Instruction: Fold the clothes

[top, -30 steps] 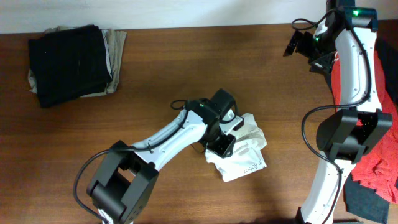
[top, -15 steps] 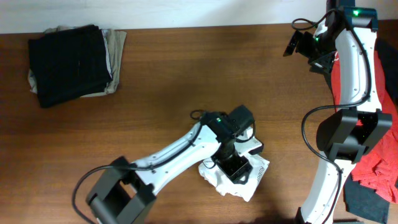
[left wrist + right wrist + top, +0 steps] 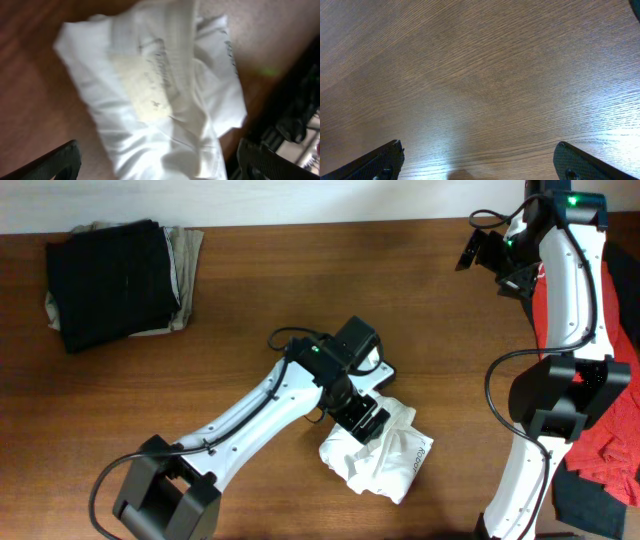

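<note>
The white T-shirt (image 3: 380, 458) lies in a crumpled heap near the front edge of the tabletop (image 3: 250, 300), right of the middle. Our left gripper (image 3: 360, 417) hangs over the heap's far-left side, fingers spread wide with nothing between them. The cloth lies loose beneath it, mostly toward the front edge and a little to the right. Our right gripper (image 3: 478, 250) is well apart, by the far right corner. It is also spread wide and empty, over bare wood. The left arm is plainly the nearer, and we judge the next grasp falls to it.

We cannot make out a long axis. From overhead the heap is about as broad as it is deep, and no sleeve, collar or hem can be picked out. We judge that a free edge must be found and drawn out flat before any fold can start.

The overhead view gives the layout, including the black and khaki pile (image 3: 110, 280) at the far left corner and the red shirt (image 3: 612, 448) by the right edge. The left wrist view adds what the arm hides from above. It shows a thick ridge of bunched cloth running away from the fingers, and a cream patch with faint dark marks, possibly a label. The right wrist view shows wood grain alone.
</note>
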Available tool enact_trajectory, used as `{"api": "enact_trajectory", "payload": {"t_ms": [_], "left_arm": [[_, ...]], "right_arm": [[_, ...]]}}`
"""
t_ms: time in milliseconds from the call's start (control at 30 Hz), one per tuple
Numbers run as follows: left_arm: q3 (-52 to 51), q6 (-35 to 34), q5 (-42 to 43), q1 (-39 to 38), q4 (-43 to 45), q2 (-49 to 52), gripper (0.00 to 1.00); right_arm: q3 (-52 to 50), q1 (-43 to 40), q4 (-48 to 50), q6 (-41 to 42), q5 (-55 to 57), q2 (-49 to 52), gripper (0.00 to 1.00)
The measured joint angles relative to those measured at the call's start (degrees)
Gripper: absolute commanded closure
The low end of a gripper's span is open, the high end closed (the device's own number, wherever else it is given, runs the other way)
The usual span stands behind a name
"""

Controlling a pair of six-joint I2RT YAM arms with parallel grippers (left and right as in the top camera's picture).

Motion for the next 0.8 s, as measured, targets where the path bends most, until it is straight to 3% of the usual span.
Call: {"api": "enact_trajectory", "payload": {"t_ms": [633,700,800], "left_arm": [[0.3,2.4,-0.7,-7.8,-0.5,8.5,0.01],[0.3,2.4,-0.7,-8.5,-0.4,8.8,0.05],[0.3,2.5,-2.4,-8.7,0.1,8.9,0.32]], "right_arm": [[0.0,0.0,0.0,0.0,0.0,0.0,0.01],[0.0,0.0,0.0,0.0,0.0,0.0,0.01],[0.0,0.0,0.0,0.0,0.0,0.0,0.01]]}}
